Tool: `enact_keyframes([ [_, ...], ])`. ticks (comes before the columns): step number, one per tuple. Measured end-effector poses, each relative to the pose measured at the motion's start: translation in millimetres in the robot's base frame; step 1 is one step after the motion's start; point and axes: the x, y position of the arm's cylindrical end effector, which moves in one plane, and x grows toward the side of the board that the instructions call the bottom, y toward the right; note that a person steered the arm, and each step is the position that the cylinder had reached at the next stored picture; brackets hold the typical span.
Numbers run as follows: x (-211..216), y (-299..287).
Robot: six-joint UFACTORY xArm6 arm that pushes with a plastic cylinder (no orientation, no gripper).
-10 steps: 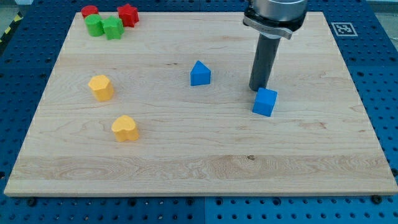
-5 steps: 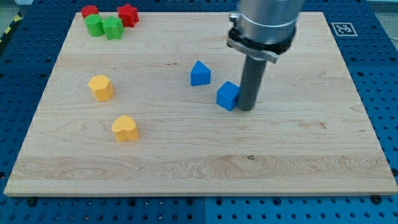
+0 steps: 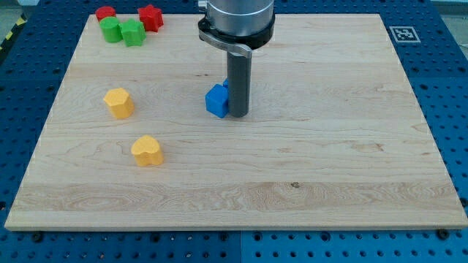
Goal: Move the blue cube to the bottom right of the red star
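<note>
The blue cube [image 3: 216,101] lies near the board's middle, touching the left side of my tip [image 3: 238,115]. The red star [image 3: 151,17] sits at the view's top left, far up and to the left of the cube. A blue triangular block stood just above the cube's present spot in the earlier frames. My rod now hides nearly all of it, and only a sliver of blue shows at the rod's left edge.
A red block [image 3: 106,12] and two green blocks [image 3: 111,30] [image 3: 133,33] cluster left of the red star. Two yellow blocks [image 3: 118,102] [image 3: 147,150] lie on the left side. A marker tag [image 3: 404,33] sits beyond the board's top right corner.
My tip swept from the right toward the left, pushing the blue cube leftward across the board's middle. The cube now sits by the blue triangular block, which the rod covers.
</note>
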Motion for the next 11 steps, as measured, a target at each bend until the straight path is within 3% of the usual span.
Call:
enact_keyframes([
  [3, -23.3, -37.8],
  [5, -37.4, -93.9],
  [9, -140.5, -138.6],
  [10, -135.3, -140.6],
  [11, -103.6, -140.5],
])
